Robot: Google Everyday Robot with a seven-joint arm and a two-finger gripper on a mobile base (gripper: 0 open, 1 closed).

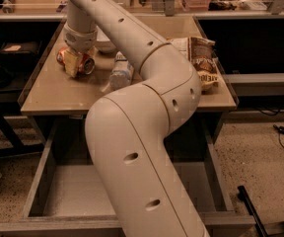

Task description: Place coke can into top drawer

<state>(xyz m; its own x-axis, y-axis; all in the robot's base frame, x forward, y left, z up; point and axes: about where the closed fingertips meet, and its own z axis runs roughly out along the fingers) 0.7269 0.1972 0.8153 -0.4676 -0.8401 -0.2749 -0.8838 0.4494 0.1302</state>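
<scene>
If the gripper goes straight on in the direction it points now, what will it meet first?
Most likely the tabletop, right under the downward-pointing gripper; depth is unclear, but they seem nearly touching.

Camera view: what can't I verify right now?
- Gripper, over the table's far left: grip on the small red-orange metal coke can unclear while the fingers are still closing.
- Wide grey-brown wooden top drawer: middle floor hidden by the cream arm.
- White plastic bottle: partly behind the arm.
</scene>
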